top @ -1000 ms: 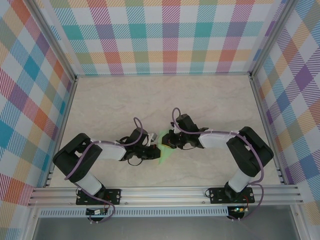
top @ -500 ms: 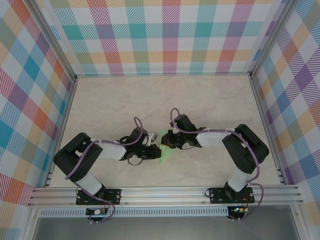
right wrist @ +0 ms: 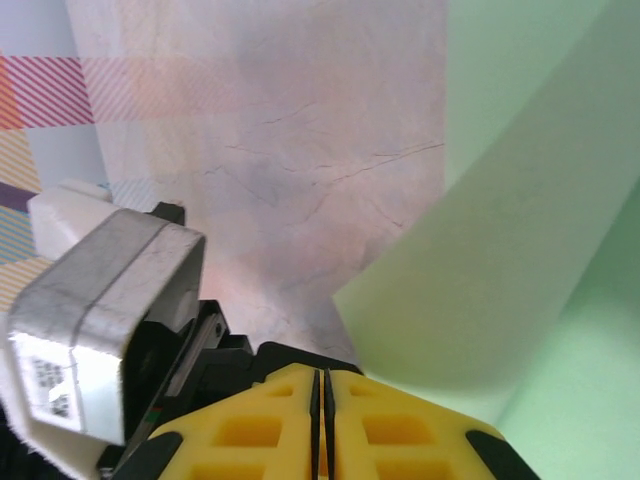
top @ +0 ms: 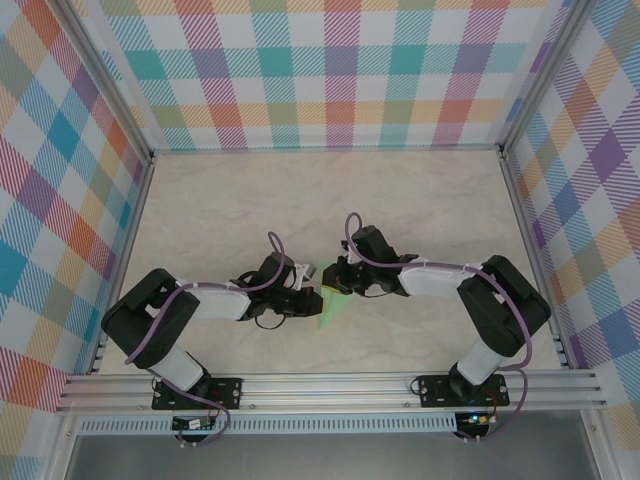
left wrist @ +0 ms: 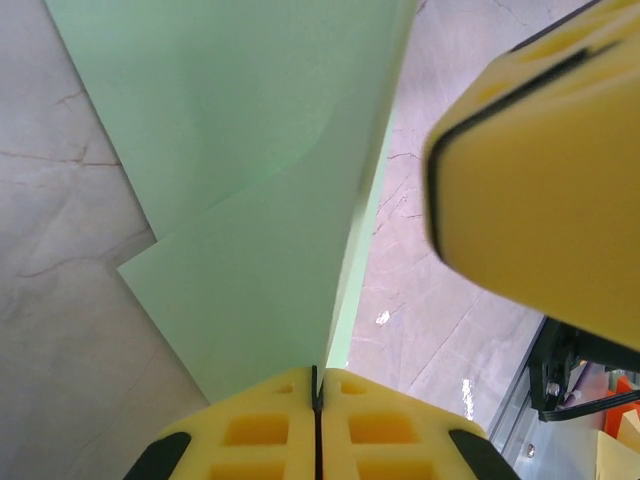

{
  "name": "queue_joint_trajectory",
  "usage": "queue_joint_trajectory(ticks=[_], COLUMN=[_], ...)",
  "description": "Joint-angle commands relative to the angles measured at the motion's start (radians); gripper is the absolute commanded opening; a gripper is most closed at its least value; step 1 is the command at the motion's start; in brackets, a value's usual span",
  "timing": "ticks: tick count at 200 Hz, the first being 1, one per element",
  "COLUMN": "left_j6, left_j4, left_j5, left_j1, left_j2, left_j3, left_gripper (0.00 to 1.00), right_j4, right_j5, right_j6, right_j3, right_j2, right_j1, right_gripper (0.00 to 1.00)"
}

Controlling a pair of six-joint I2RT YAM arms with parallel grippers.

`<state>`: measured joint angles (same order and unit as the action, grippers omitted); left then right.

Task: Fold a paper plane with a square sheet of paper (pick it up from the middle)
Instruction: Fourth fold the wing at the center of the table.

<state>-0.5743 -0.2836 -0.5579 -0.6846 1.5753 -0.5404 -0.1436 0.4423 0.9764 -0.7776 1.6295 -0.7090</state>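
Observation:
The pale-green sheet of paper [top: 329, 310] is folded into a narrow pointed paper plane shape, tip toward the near edge, at the table's middle. My left gripper [top: 312, 296] comes at it from the left. In the left wrist view that gripper [left wrist: 318, 378] is shut on the paper [left wrist: 250, 200], whose folded edge runs into the seam between the yellow pads. My right gripper [top: 338, 283] sits just right of the paper's upper end. Seen from its own wrist, the right gripper [right wrist: 322, 378] is slightly open, and the paper [right wrist: 520, 260] lies beside its right pad, with nothing visible between the pads.
The left arm's grey camera housing [right wrist: 100, 320] sits close in front of the right gripper. A yellow right fingertip [left wrist: 540, 180] hangs close to the paper's fold. Bare marble table [top: 300, 200] stretches behind. Plaid walls stand on three sides and an aluminium rail [top: 330, 385] runs along the near edge.
The right arm swung slightly left, then came back right. The paper and the left gripper stay where they were.

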Motion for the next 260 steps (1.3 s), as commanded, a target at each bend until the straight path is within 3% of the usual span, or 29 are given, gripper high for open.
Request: queue_joint_trajectory(ticks=[1, 71, 122, 260], left_j6=[0.026, 0.049, 0.039, 0.015], left_j4=[0.015, 0.022, 0.034, 0.03], left_j5=[-0.016, -0.031, -0.039, 0.014], left_j1=[0.007, 0.008, 0.009, -0.037], left_j2=[-0.009, -0.009, -0.031, -0.022], left_j3=[-0.021, -0.023, -0.014, 0.001], left_gripper=[0.06, 0.06, 0.2, 0.28], right_j4=[-0.046, -0.011, 0.019, 0.026], right_j5=[0.054, 0.001, -0.03, -0.029], right_j6=[-0.008, -0.007, -0.007, -0.012], right_j3=[0.011, -0.032, -0.027, -0.031], right_j2=[0.002, 0.081, 0.082, 0.086], right_j1=[-0.009, -0.012, -0.012, -0.012], right_gripper=[0.13, 0.12, 0.12, 0.12])
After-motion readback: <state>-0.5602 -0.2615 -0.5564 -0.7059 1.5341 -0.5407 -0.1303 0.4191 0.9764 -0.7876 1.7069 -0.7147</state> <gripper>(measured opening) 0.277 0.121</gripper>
